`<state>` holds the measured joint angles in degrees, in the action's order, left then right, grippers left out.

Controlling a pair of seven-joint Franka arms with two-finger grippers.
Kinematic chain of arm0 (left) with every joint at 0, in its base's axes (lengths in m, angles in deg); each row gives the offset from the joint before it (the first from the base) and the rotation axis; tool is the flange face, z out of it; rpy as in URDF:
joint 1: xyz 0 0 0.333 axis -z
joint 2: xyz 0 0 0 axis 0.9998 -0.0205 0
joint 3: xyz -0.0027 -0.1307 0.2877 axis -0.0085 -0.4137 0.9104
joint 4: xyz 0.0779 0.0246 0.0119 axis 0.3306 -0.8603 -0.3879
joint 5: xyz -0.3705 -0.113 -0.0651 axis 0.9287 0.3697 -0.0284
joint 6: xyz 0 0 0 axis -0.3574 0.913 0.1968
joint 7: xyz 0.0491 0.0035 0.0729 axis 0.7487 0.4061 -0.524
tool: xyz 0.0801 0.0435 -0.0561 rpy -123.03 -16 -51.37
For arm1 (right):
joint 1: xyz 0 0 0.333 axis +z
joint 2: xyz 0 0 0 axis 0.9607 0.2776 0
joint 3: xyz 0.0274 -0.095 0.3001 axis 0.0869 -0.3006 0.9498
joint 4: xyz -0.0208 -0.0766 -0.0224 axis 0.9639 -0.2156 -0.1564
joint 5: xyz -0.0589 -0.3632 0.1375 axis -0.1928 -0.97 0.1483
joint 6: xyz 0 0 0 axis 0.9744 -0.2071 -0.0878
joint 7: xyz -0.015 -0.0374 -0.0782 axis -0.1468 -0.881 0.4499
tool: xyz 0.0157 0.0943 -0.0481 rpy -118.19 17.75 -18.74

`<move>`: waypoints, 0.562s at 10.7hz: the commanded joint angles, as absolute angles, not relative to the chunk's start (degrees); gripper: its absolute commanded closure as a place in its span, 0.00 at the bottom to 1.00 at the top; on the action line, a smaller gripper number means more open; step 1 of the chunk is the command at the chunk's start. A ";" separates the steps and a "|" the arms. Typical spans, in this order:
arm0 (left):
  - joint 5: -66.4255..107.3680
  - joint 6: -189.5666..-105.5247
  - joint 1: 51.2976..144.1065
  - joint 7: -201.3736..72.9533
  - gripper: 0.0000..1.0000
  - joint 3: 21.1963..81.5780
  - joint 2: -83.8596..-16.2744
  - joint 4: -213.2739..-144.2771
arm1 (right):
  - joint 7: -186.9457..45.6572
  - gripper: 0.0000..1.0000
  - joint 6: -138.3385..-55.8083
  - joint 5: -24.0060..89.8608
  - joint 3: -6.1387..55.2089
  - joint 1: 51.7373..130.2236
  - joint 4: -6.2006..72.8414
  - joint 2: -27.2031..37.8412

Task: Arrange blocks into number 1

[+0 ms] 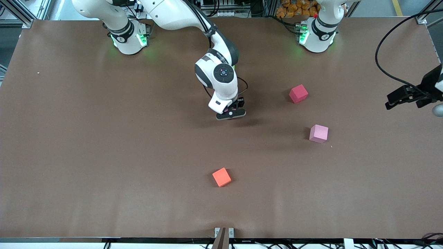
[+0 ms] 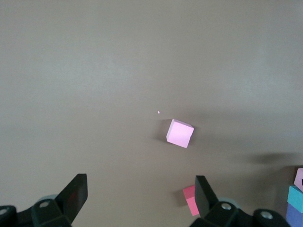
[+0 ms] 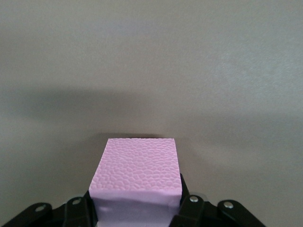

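Observation:
My right gripper point(image 1: 231, 112) hangs low over the middle of the table, shut on a lilac-pink block point(image 3: 137, 165), and the arm hides that block almost entirely in the front view. On the table lie a red block point(image 1: 298, 93) point(image 2: 191, 199), a pink block point(image 1: 318, 133) point(image 2: 180, 133) and an orange block point(image 1: 221, 177). At the edge of the left wrist view, a light blue block point(image 2: 296, 198) sits between a pinkish one and a purple one point(image 2: 293, 218). My left gripper point(image 1: 394, 98) point(image 2: 139, 187) waits open and empty at the left arm's end of the table.
The brown table point(image 1: 104, 155) is bare apart from the blocks. A black cable point(image 1: 379, 65) loops above the left arm's end. Both arm bases point(image 1: 128, 38) stand along the edge farthest from the front camera.

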<state>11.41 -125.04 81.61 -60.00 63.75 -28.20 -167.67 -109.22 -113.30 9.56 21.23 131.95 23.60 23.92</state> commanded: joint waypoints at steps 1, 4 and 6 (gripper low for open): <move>12.27 -123.64 81.44 -58.20 0.00 64.53 -27.79 -167.13 | -109.87 0.37 -113.03 10.76 21.11 132.68 22.45 25.10; 12.62 -123.02 81.97 -58.20 0.00 64.62 -27.70 -167.13 | -109.87 0.00 -112.94 10.76 21.11 132.68 22.45 25.01; 12.71 -123.02 82.67 -58.11 0.00 64.70 -27.70 -167.13 | -109.78 0.00 -112.50 10.76 21.11 132.42 22.45 24.14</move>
